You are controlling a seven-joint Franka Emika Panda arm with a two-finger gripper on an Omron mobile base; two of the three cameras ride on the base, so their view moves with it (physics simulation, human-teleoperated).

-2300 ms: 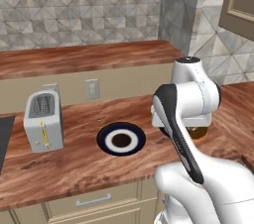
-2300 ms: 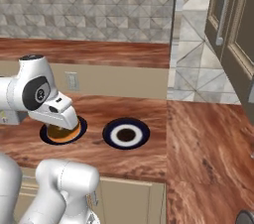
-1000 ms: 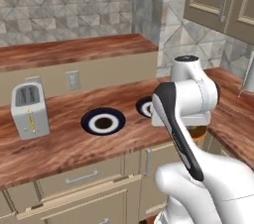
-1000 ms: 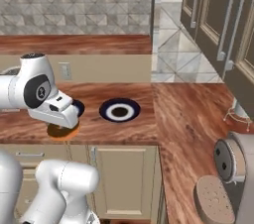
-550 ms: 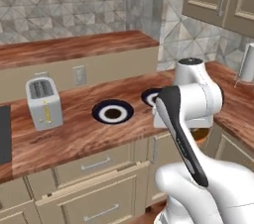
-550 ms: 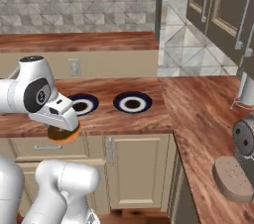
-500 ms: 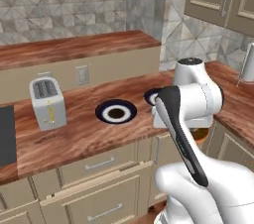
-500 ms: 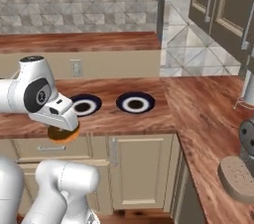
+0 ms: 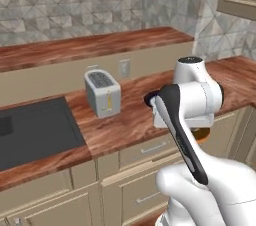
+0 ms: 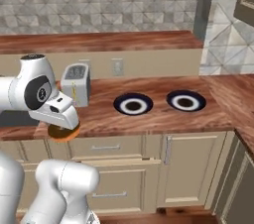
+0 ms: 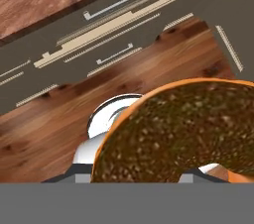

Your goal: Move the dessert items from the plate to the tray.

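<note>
Golden-brown doughnut (image 11: pixel 183 134) held between the fingers (image 11: pixel 208 169).

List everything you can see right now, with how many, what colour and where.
doughnut: one, golden-brown, held under the gripper, in front of the cabinets.
plates: two, white with dark rings, on the counter right of the toaster.
toaster: one, silver, on the counter by the wall.
sink: one, black, set in the counter left of the toaster.
outlets: two, pale, on the wall behind the counter.
cabinets: beige, below the counter.
gripper: one, white, shut on the doughnut.
</note>
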